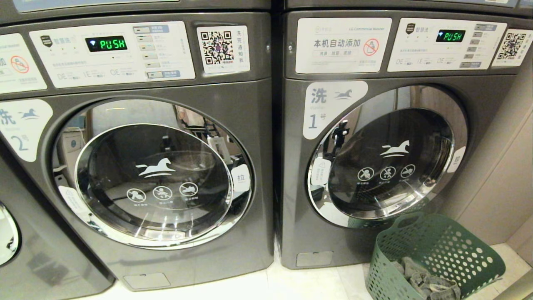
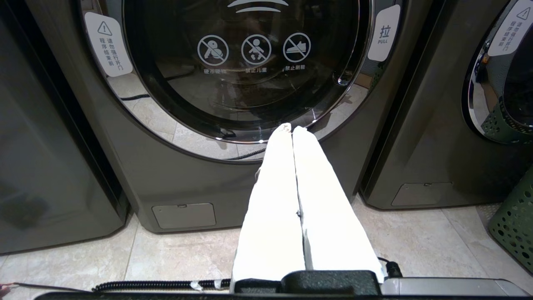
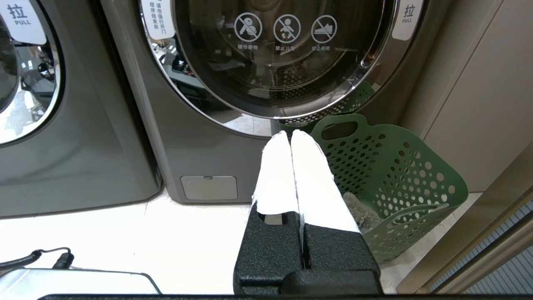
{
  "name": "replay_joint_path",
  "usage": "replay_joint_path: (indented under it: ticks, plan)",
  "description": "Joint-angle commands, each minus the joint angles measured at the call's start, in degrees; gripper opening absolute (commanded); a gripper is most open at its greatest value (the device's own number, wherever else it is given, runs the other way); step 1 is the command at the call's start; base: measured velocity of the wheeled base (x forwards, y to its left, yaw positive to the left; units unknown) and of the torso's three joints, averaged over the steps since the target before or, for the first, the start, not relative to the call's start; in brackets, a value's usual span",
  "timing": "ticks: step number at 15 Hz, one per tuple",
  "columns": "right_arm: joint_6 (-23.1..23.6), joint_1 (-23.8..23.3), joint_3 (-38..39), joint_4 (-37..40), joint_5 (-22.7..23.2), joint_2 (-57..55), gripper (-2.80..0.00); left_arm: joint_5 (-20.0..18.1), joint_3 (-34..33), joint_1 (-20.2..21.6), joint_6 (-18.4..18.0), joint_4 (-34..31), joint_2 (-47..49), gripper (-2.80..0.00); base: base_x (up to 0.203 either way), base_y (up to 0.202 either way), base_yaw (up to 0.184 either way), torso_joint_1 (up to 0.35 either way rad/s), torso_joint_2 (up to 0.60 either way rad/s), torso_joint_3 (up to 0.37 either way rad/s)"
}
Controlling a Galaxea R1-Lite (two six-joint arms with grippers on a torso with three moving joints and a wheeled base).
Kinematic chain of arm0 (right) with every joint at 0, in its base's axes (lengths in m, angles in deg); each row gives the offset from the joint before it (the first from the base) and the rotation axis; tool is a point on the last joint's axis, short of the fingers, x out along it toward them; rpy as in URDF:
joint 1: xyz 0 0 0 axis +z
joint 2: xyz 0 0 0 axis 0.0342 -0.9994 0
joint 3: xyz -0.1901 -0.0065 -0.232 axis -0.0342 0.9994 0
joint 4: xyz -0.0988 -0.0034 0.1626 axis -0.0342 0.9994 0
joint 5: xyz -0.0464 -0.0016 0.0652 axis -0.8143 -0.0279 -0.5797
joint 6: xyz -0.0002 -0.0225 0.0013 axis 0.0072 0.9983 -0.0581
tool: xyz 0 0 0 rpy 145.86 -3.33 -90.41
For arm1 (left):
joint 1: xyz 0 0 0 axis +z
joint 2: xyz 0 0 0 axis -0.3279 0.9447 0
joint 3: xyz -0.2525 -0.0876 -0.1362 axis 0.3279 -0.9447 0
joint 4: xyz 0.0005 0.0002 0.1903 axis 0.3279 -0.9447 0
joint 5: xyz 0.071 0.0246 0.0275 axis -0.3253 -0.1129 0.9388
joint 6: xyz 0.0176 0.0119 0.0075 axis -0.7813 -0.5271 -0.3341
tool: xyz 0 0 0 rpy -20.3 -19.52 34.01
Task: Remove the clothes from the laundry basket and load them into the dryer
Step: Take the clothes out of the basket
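A green perforated laundry basket (image 1: 441, 246) stands on the floor at the lower right, against the grey front-loading machine marked 1 (image 1: 387, 154). Crumpled grey clothes (image 1: 424, 279) lie in it. That machine's round glass door is shut, and so is the door of the machine marked 2 (image 1: 158, 175). The labels do not show which machine is the dryer. Neither arm shows in the head view. My left gripper (image 2: 291, 127) is shut and empty, low in front of machine 2. My right gripper (image 3: 290, 133) is shut and empty too, beside the basket (image 3: 399, 166) and its clothes (image 3: 362, 210).
A beige wall panel (image 1: 499, 166) closes off the right side just past the basket. Part of a third machine (image 1: 25, 258) sits at the far left. The floor is pale tile (image 2: 416, 237), with a coiled black cable (image 2: 158, 285) near my base.
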Motion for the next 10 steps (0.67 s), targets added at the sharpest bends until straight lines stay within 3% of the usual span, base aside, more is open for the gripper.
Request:
replay_joint_path:
  ticks: [1, 10]
  plan:
    - [0.1, 0.0, 0.0, 0.0, 0.1, 0.1, -2.8, 0.0, 0.0, 0.0, 0.1, 0.0, -0.1, -2.8, 0.0, 0.0, 0.0, 0.0, 0.0, 0.0]
    - [0.0, 0.0, 0.0, 0.0, 0.1, 0.0, -2.8, 0.0, 0.0, 0.0, 0.0, 0.0, -0.1, -2.8, 0.0, 0.0, 0.0, 0.0, 0.0, 0.0]
